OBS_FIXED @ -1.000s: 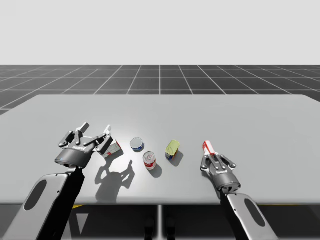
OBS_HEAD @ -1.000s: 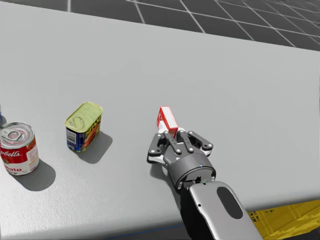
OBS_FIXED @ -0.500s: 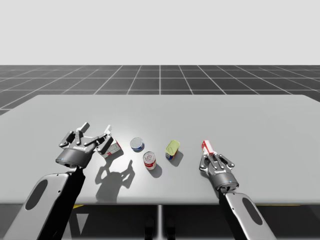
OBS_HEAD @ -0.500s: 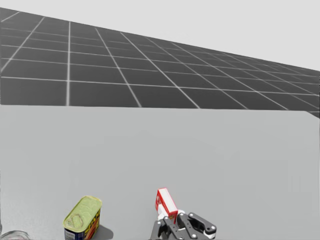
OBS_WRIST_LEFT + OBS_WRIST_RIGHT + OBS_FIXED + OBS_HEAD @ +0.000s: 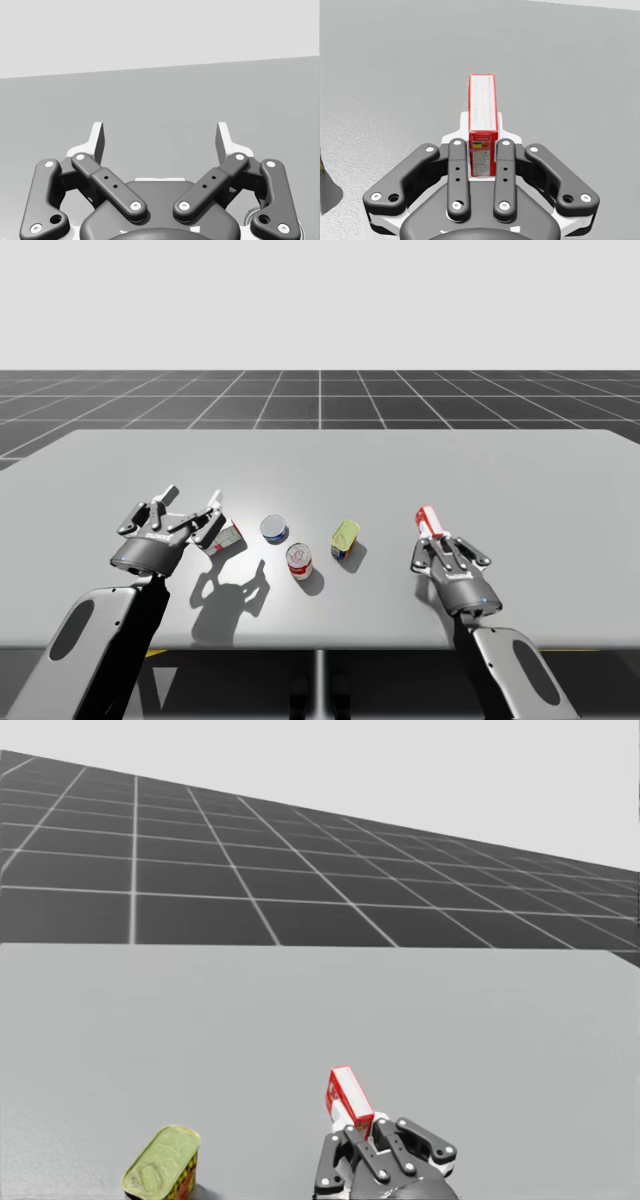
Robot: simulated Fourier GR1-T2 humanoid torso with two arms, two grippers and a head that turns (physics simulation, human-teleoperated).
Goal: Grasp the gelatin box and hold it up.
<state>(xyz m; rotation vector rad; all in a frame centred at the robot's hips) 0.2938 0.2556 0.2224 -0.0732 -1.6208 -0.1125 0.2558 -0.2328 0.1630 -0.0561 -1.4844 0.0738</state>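
Note:
The gelatin box (image 5: 483, 117) is a slim red and white carton, standing on end between the fingers (image 5: 457, 167) of my right gripper (image 5: 482, 147), which is shut on it. In the high view the gelatin box (image 5: 428, 519) sticks up out of my right gripper (image 5: 438, 540) at the table's right front. The head view shows the same gelatin box (image 5: 348, 1097) above that gripper (image 5: 366, 1134). My left gripper (image 5: 161, 140) is open with nothing between its fingers, and it hovers at the left front (image 5: 190, 505).
A red and white box (image 5: 228, 537) lies just right of my left gripper. A blue-topped can (image 5: 274, 529), a red soup can (image 5: 299, 561) and a yellow-green tin (image 5: 345, 538) stand mid-table. The grey table (image 5: 520, 480) is bare at the back and right.
My right gripper has moved up and a little to the right with the gelatin box in it. My head has tilted up towards the far floor. The left arm has not moved.

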